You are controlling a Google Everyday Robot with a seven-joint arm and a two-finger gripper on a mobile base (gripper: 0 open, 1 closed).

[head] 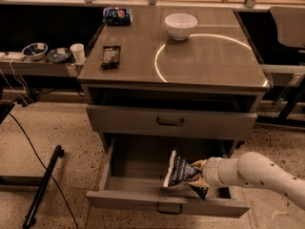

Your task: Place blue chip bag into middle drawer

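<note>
The blue chip bag (178,171), dark blue foil with white stripes, stands on edge inside the pulled-out grey drawer (143,163), low over its floor near the front right. My gripper (196,174) reaches in from the right on a white arm and is opening at the bag's right end. The drawer's front panel (167,205) carries a small dark handle. Whether the bag touches the drawer floor I cannot tell.
A shut drawer (170,122) sits above the open one. On the cabinet top are a white bowl (180,26), a black candy bar (110,56) and a small blue can (117,15). Bowls and a cup (76,52) stand on a shelf at left. A dark pole (43,185) lies on the floor.
</note>
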